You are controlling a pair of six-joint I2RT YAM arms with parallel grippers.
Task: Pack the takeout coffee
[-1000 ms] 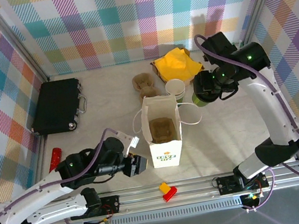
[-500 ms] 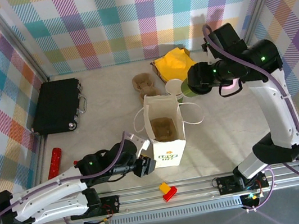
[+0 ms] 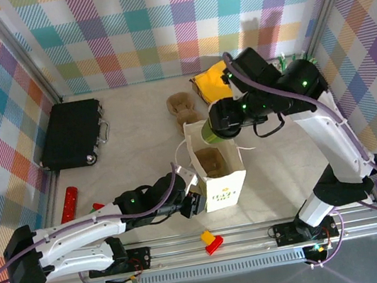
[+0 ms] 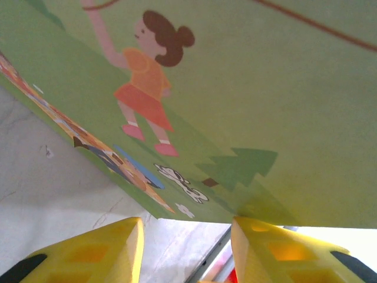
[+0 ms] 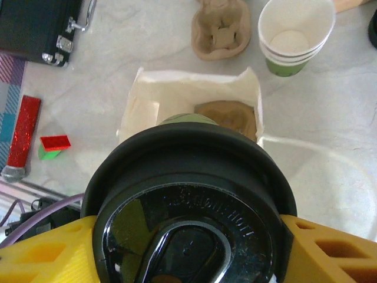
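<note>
Right gripper [image 3: 212, 129] is clamped on the cup [image 5: 188, 194], held lid-up above the far rim of the bag [image 3: 224, 192]. Left gripper [image 3: 195, 203] sits at the bag's near lower side, jaws apart and gripping nothing. Centre the cup over the brown carrier [image 5: 230, 115] inside before you lower, keep it upright, and brace the bag, which looks likely to tip.

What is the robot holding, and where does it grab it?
The right gripper holds the coffee cup at its top, on both sides of the black lid, above the bag. The left gripper holds nothing.
</note>
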